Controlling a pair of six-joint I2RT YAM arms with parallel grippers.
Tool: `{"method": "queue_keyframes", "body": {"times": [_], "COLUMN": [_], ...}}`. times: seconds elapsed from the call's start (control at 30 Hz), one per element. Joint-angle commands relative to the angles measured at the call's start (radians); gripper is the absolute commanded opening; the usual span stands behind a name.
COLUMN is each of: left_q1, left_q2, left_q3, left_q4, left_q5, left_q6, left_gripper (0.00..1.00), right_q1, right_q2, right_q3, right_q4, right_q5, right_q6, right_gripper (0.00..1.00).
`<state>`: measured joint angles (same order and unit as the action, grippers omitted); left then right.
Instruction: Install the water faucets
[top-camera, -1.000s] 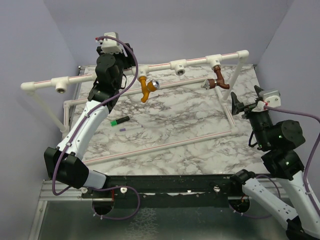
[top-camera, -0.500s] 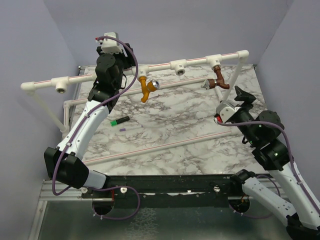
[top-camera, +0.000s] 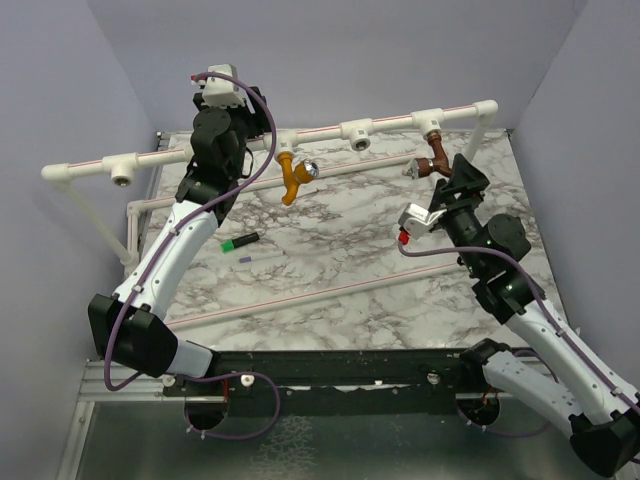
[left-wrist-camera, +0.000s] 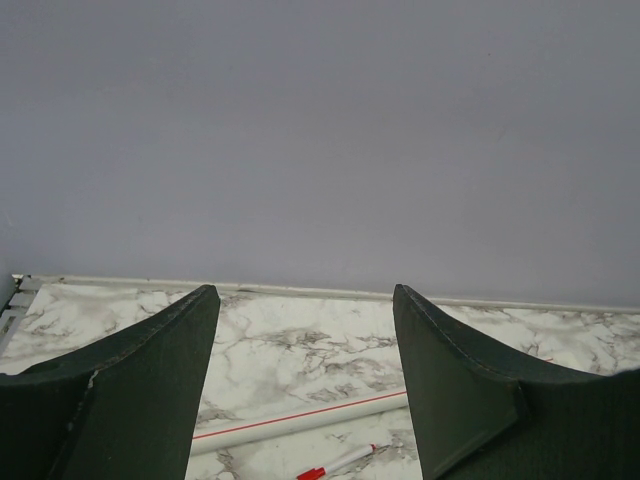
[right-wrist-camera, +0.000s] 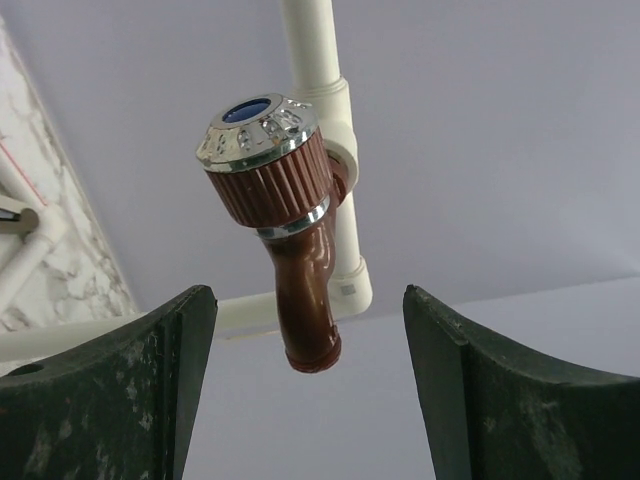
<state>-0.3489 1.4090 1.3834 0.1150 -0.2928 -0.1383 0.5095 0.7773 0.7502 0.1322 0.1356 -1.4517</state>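
Dark reddish-brown curved plastic faucet (right-wrist-camera: 290, 230): hanging from white pipe rail (top-camera: 390, 122), tabletop's (top-camera: 350, 255) 1 o'clock
Orange-yellow curved plastic faucet (top-camera: 293, 176): hanging at 12 o'clock
Right fingers (right-wrist-camera: 120, 400): standing spread, facing the reddish-brown one
Left fingers (left-wrist-camera: 130, 390): standing spread, gripping nothing

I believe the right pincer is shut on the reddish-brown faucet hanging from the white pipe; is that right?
Not quite: the right pincer is open, not shut on the reddish-brown faucet hanging from the white pipe; the right wrist view shows gaps either side.
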Motion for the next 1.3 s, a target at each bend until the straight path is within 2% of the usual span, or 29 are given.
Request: {"method": "queue_keyframes", "body": {"times": [0.0,0.17,0.6,0.9,1.07,1.27], "left_q1": [-0.013,-0.013,-0.013,-0.013,-0.013,-0.013], "left_q2": [0.057,0.055,0.056,0.058,0.058,0.058], "left_q3": [-0.084,-0.084,-0.084,-0.083,-0.083,-0.081], "left_q4": [-0.281,-0.282,-0.282,-0.282,-0.282,-0.284], "left_q5": [0.039,0.039,0.038,0.038,0.039,0.037], "left_q6": [0.026,0.026,0.026,0.027,0.027,0.029], "left_gripper": [0.72,0.72,0.72,0.72,0.72,0.72], "right_q1": [0.005,0.004,0.005,0.012,0.03,0.044], "right_q2": [0.031,0.064,0.12,0.133,0.145,0.135], "right_q3": [-0.019,-0.011,-0.018,-0.048,-0.064,-0.064], "right_q4": [0.193,0.215,0.283,0.316,0.345,0.369], "right_q5": [0.066,0.068,0.07,0.076,0.105,0.121], "right_q6": [-0.115,-0.108,-0.055,0.007,0.06,0.277], "right_gripper": [0.79,0.74,0.53,0.25,0.01,0.01]}}
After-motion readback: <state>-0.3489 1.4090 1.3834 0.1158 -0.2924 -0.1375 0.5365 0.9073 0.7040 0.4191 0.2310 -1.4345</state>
